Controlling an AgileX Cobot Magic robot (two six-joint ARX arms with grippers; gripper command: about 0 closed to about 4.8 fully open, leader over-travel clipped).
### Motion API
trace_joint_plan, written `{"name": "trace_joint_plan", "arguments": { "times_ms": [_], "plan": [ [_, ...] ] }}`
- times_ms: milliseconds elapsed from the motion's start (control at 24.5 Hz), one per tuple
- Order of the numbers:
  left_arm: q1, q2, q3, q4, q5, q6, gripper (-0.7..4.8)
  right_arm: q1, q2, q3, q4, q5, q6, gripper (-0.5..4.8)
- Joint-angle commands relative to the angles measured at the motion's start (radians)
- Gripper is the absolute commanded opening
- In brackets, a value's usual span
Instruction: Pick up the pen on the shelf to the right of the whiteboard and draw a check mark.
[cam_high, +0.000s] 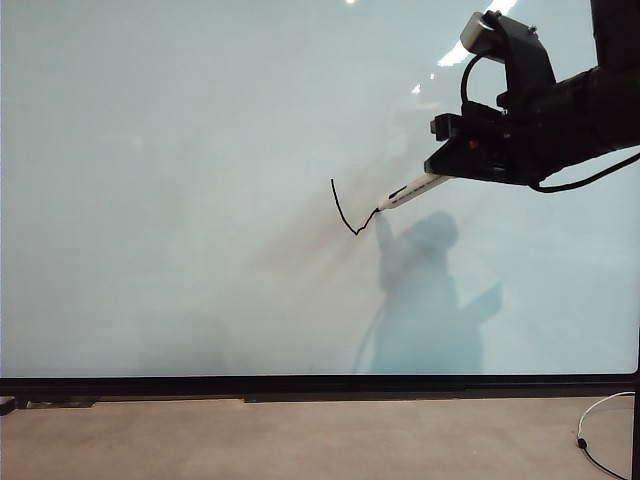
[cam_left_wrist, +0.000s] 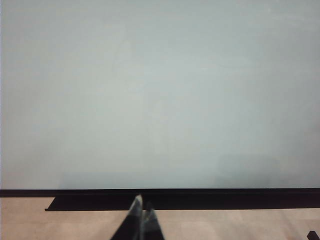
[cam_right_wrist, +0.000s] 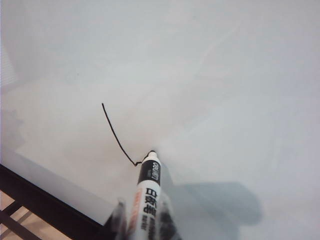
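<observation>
The whiteboard (cam_high: 200, 200) fills most of the exterior view above its black bottom frame. My right gripper (cam_high: 440, 170) reaches in from the upper right, shut on the pen (cam_high: 408, 192). The pen's dark tip rests against the board at the upturned right end of the check mark (cam_high: 343, 212), a short black stroke with a small upturn beside the tip. From the right wrist, the pen (cam_right_wrist: 146, 195) sticks out between the fingers of the right gripper (cam_right_wrist: 145, 212), and the check mark (cam_right_wrist: 116, 135) ends at its tip. My left gripper (cam_left_wrist: 142, 206) is shut, low before the whiteboard (cam_left_wrist: 160, 90), holding nothing.
A black bottom frame (cam_high: 320, 385) runs under the board, with a tan surface (cam_high: 300, 440) below it. A white cable (cam_high: 600, 420) loops at the lower right. The arm's shadow (cam_high: 425, 290) falls on the board under the pen.
</observation>
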Motion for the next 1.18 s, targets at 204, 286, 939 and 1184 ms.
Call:
{"name": "trace_joint_plan", "arguments": {
  "times_ms": [204, 286, 939, 1184],
  "plan": [
    [0.0, 0.0, 0.003, 0.013, 0.0, 0.005, -0.04, -0.022, -0.041, 0.002, 0.009, 0.023, -0.028, -0.03],
    [0.0, 0.0, 0.003, 0.013, 0.0, 0.005, -0.04, -0.029, -0.051, 0.002, 0.001, 0.014, -0.029, -0.03],
    [0.0, 0.0, 0.003, 0.013, 0.0, 0.005, -0.04, -0.03, -0.117, 0.001, -0.043, 0.016, -0.056, -0.03],
    [0.0, 0.0, 0.003, 0.013, 0.0, 0.005, -0.04, -0.041, -0.145, 0.001, -0.052, 0.016, -0.061, -0.03]
  ]
}}
